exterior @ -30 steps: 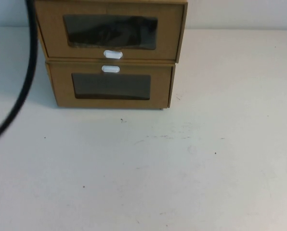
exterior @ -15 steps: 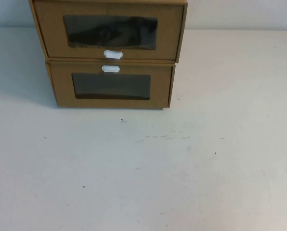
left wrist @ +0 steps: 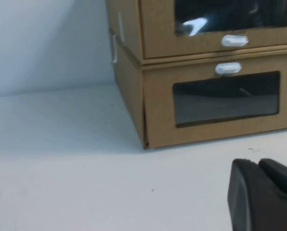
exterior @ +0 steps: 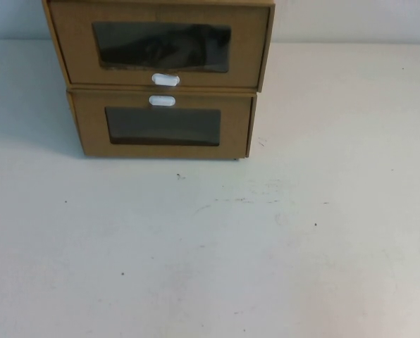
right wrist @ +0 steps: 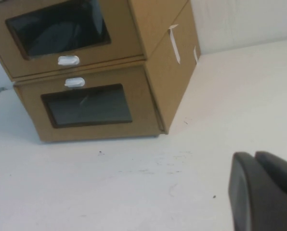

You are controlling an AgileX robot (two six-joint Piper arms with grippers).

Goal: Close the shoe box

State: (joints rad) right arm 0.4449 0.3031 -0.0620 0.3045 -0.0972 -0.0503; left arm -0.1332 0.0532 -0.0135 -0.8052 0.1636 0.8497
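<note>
The brown cardboard shoe box [exterior: 161,46] looks shut. Left gripper [left wrist: 264,195] and right gripper [right wrist: 264,192] hang back from it, jaws' state unclear; any reach risks shoving the stack.

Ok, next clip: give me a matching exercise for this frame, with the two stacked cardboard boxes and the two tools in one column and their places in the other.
Things:
1. shoe box
2. lower box
3. left tool
4. right tool

Places:
A. on the table, white tab above its window
B. outside the high view; its wrist camera sees the boxes' right side
C. top of the stack, white tab below its window
D. outside the high view; its wrist camera sees the boxes' left side

Pairs: 1-C, 2-A, 3-D, 4-B
</note>
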